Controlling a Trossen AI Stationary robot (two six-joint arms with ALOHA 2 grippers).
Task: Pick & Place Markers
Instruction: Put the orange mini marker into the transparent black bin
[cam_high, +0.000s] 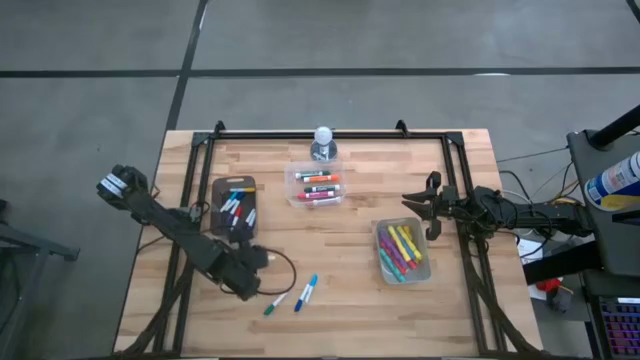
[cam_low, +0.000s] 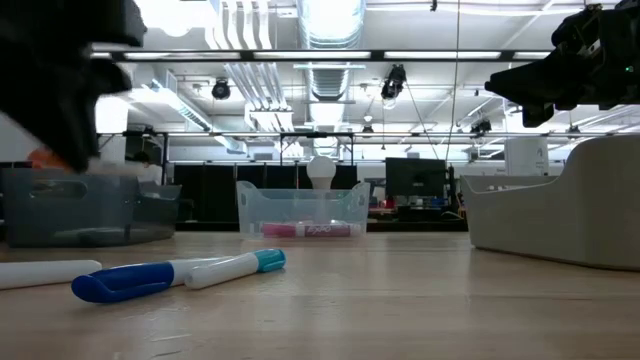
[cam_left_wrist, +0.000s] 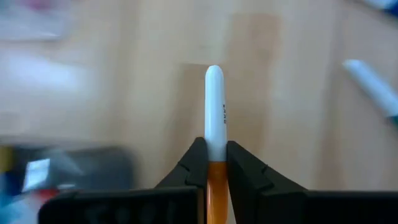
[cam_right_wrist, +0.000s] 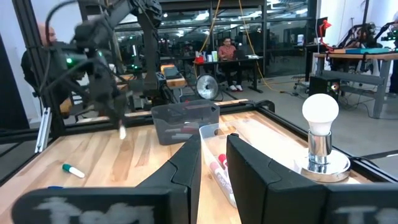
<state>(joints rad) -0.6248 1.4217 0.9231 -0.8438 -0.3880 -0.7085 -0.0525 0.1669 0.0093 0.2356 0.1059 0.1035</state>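
Nearest in the low view, a blue-capped marker (cam_low: 125, 283) and a teal-capped marker (cam_low: 236, 268) lie loose on the pale wooden surface (cam_low: 400, 310). Only the left wrist view shows the grip: the left hand (cam_left_wrist: 216, 155) has its two dark fingers pinched on a slim marker with a smooth white rounded body and orange cap, held above the planks. From above, that hand (cam_high: 258, 284) sits near the front left, just beside the three loose pens, with the dark grey flat tray (cam_high: 232, 206) of markers behind it. Farther back stands a clear ribbed tub (cam_high: 313, 186) of orange and pink markers, and to the right a greyish tub (cam_high: 403, 251) of purple, yellow and teal ones. The right hand (cam_high: 422, 208) hovers by the right tub, fingers slightly parted, holding nothing. A white bulb-shaped object (cam_high: 323, 143) stands at the far edge.
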